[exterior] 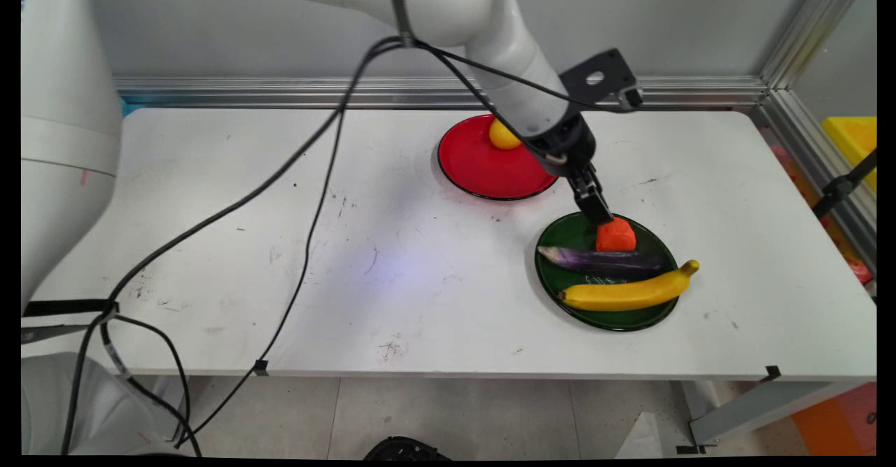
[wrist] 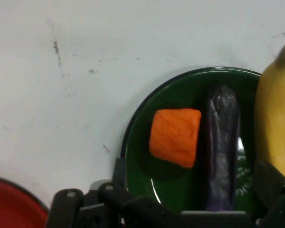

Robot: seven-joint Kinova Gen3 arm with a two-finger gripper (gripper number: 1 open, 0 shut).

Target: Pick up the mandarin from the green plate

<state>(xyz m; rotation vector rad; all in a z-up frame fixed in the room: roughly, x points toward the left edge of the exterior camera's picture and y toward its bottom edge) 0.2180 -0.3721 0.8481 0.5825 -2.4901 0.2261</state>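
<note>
Main view first: the tool [exterior: 600,209] is down over the green plate [exterior: 553,278], its black tip right at the far upper edge of the orange block [exterior: 616,235]. Whether it is touching the block I cannot tell; the tip hides the contact spot. The fingers sit one behind the other from here, so no gap can be read. On the green plate, the orange block sits at the far side, a purple eggplant [exterior: 605,260] lies across the middle just in front of it, and a yellow banana [exterior: 633,290] lies along the near side, its stem tip poking out past the rim to the right. Beyond the green plate and to its left, a red plate [exterior: 483,169] sits on the white counter [exterior: 280,243], with a yellow fruit [exterior: 502,135] on its far part, partly hidden by the arm's wrist.

Hand view now: the orange block [wrist: 175,137] lies free on the green plate [wrist: 137,142], nothing clamped round it. One finger [wrist: 270,183] rises at the right beyond the eggplant [wrist: 222,147], the other side low at the left, so the tool [wrist: 194,190] is spread wide, holding nothing. The banana [wrist: 275,118] is cut off at the right edge; a sliver of red plate [wrist: 12,204] shows in the bottom left corner.
</note>
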